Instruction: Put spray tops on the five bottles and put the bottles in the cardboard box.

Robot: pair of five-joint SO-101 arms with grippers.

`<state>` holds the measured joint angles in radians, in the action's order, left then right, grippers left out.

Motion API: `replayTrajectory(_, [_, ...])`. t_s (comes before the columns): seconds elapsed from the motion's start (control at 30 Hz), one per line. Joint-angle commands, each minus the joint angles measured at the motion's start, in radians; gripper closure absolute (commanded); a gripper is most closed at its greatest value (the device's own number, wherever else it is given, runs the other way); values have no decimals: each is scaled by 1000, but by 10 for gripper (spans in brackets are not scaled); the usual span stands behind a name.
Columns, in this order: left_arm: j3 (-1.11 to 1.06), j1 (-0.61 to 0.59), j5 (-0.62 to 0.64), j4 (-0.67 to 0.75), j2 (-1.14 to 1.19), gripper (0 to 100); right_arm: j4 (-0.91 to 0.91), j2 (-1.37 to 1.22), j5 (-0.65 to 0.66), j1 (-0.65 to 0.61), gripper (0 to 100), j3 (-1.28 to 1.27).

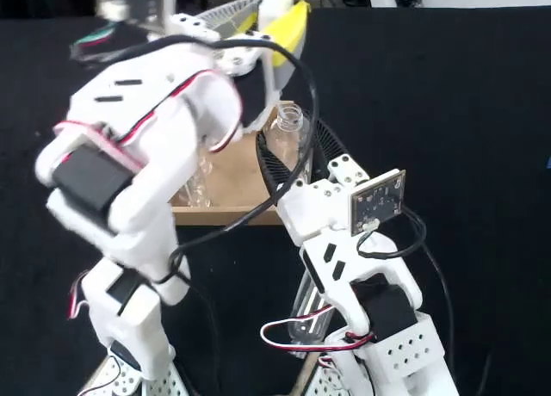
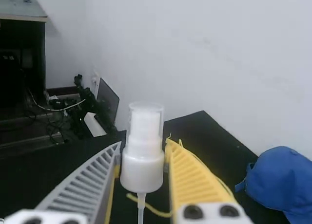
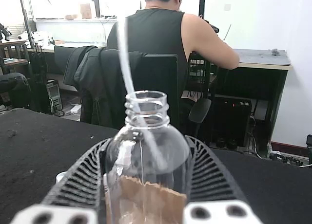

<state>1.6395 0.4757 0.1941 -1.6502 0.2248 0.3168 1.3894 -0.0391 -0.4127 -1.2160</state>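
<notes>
Far from me, my left gripper (image 2: pixel 142 148) clamps a spray top (image 2: pixel 145 121) whose tube (image 3: pixel 124 63) dips into the open bottle (image 3: pixel 146 160) my right gripper (image 3: pixel 146 142) grips at the box (image 1: pixel 234 179), so I judge this top unseated and boxing left to do.

— How do the two arms stand?
— The left arm (image 1: pixel 138 155) is raised and stretched forward, left gripper (image 2: pixel 142 151) clamped on a spray top (image 2: pixel 144 124). The right arm (image 1: pixel 340 241) is bent lower, right gripper (image 3: pixel 146 145) closed around an upright bottle (image 3: pixel 146 109).
</notes>
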Motion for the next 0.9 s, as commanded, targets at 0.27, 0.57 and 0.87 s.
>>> replayTrajectory(0.27, [10,108,3,-28,74,966,-25,39,2,-11,938,13])
replayTrajectory(0.57, [12,107,5,-110,72,952,-25,39,2,-11,938,13])
replayTrajectory(0.87, [24,99,8,-110,55,689,-25,39,2,-11,938,12])
